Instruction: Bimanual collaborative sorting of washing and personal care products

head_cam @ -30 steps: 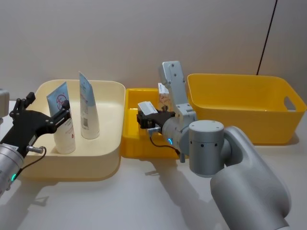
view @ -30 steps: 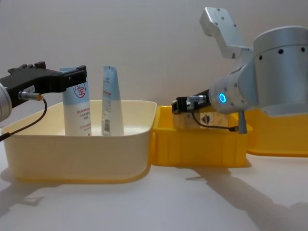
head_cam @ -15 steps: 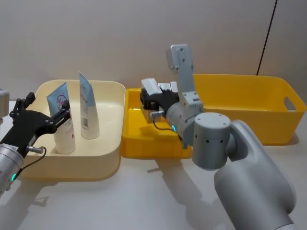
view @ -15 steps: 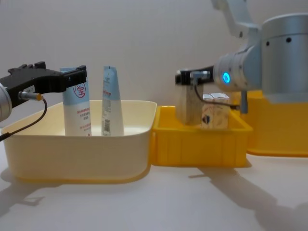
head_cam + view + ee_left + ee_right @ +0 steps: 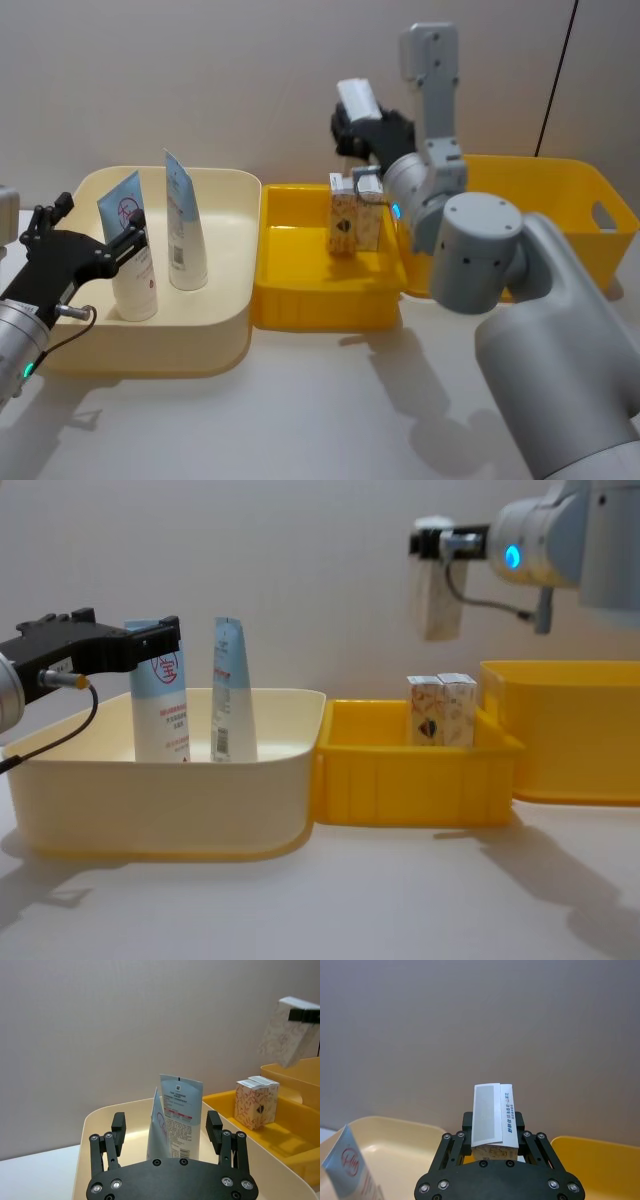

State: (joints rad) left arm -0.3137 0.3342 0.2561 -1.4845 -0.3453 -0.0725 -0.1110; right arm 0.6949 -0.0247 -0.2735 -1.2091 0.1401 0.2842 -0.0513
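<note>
Transfer in hand, seemingly: small white-cream printed carton [image 5: 437, 600] clamped in right gripper [image 5: 492, 1132], high above small yellow plastic tray [image 5: 400, 780] (two like cartons [image 5: 443, 710] standing inside). Next, probably: carry over the chosen bin, lower, release. Left gripper [image 5: 150, 640] idle, fingers spread, by top of wide light-blue-and-white squeeze tube [image 5: 160, 705] in cream plastic bin [image 5: 150, 790].

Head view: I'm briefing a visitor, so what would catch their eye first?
The right gripper holds a printed carton high above the small yellow bin, where two more cartons stand. On the left, the open left gripper hovers at two upright tubes in the cream bin.
</note>
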